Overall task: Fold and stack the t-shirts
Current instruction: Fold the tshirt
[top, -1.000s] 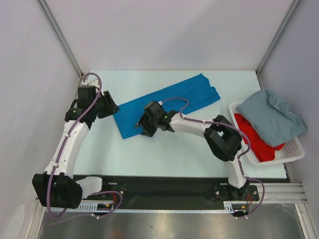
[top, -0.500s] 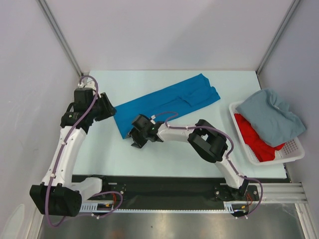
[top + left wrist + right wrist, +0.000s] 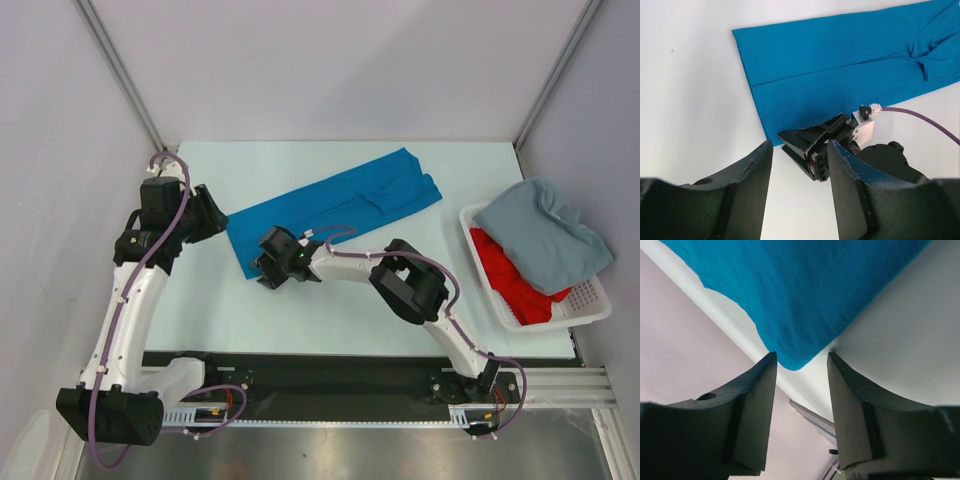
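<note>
Blue t-shirt (image 3: 340,205), corner seemingly between right fingers (image 3: 752,410)

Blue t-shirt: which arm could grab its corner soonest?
Probably the right. The right gripper is open, with the near corner of the blue t-shirt between its fingers. The left gripper is open too, but beside the shirt's end.

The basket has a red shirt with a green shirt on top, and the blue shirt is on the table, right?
No. The shirt on top is pale grey-blue, not green; the top view shows it. The basket, red shirt and blue shirt are as you said.
</note>
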You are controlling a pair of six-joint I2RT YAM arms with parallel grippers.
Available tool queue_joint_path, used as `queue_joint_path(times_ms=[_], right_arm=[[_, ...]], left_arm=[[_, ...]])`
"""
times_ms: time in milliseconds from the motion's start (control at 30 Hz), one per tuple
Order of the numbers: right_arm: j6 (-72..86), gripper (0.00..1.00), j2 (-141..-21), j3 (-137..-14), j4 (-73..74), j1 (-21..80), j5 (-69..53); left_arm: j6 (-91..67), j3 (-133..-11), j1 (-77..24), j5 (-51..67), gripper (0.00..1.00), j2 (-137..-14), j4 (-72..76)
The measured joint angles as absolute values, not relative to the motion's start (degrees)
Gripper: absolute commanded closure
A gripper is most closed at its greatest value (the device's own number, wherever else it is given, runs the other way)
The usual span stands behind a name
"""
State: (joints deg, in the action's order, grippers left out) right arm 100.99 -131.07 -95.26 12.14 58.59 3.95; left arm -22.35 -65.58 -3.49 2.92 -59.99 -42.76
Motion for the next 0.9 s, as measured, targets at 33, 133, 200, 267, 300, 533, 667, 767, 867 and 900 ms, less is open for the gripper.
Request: queue_joint_path(times_ms=[33, 133, 200, 267, 300, 533, 667, 767, 867, 900], right_arm=[[101.5, 0.52, -131.3, -95.7, 12.6, 58.6, 4.2], [102.0, 0.64, -132.2, -97.3, 14.3, 58.5, 5.1], [102.4, 0.68, -132.6, -98.0, 15.2, 58.5, 5.4], [102.5, 0.70, -132.9, -98.3, 15.9, 58.5, 5.6], [102.5, 0.71, -132.9, -98.5, 16.1, 58.5, 5.6], [101.1, 0.96, -133.6, -99.0, 16.1, 58.3, 5.6], [97.1, 1.00, -133.7, -99.0, 16.0, 57.9, 4.5], [91.2, 1.00, -133.7, -99.0, 15.8, 57.2, 2.2], [84.6, 1.00, -132.5, -97.4, 15.2, 56.8, 0.6], [82.5, 1.00, -131.2, -95.3, 14.5, 56.7, 0.0]], left_arm=[[-22.3, -65.6, -3.5, 2.9, 0.46, -59.9, -42.7], [-22.3, -65.6, -3.5, 2.6, 0.46, -59.9, -42.7], [-22.3, -65.6, -3.5, 2.6, 0.46, -59.9, -42.6], [-22.3, -65.6, -3.5, 2.5, 0.46, -59.9, -42.6], [-22.3, -65.6, -3.5, 2.5, 0.46, -59.9, -42.6], [-22.1, -65.6, -3.5, 2.1, 0.45, -59.9, -42.6], [-21.9, -65.6, -3.5, 2.1, 0.45, -59.9, -42.6], [-21.8, -65.6, -3.5, 2.1, 0.46, -59.9, -42.6], [-21.4, -65.6, -3.5, 2.1, 0.45, -59.9, -42.6], [-21.3, -65.6, -3.5, 2.1, 0.45, -59.9, -42.6]])
